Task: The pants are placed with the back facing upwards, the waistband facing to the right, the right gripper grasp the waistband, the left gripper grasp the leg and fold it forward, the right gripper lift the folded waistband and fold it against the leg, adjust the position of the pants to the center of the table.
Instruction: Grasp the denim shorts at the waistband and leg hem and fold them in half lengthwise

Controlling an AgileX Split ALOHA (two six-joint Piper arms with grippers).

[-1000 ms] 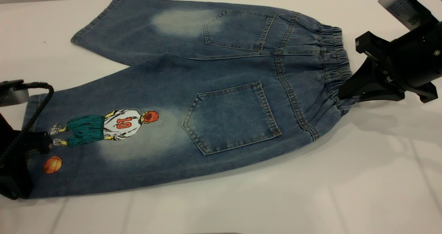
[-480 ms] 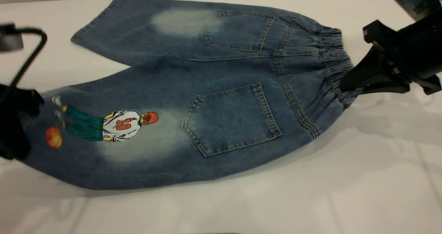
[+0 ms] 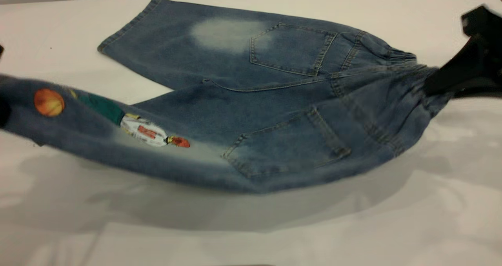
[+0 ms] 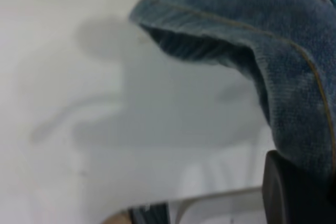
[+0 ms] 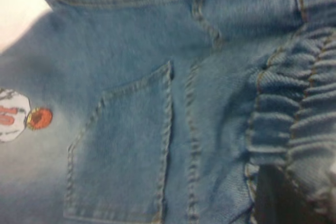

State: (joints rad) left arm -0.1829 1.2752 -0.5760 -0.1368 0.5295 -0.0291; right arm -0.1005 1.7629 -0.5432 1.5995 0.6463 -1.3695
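At left we hold the leg (image 3: pixel 78 117) hem raised off the bench (image 3: pixel 353 226), left jaws clamped on it. At right the right gripper (image 3: pixel 431 89) clamps the waistband (image 3: pixel 404 68), also raised. First fold underway; second fold and centring remain.

The leg (image 3: pixel 98 124) blurs as it hangs lifted, its hem end running off the exterior view's edge, so the left pincer holding it goes unseen. The right pincer (image 3: pixel 431 86) is half cut off, its tips buried in the bunched waistband (image 3: pixel 408 68).
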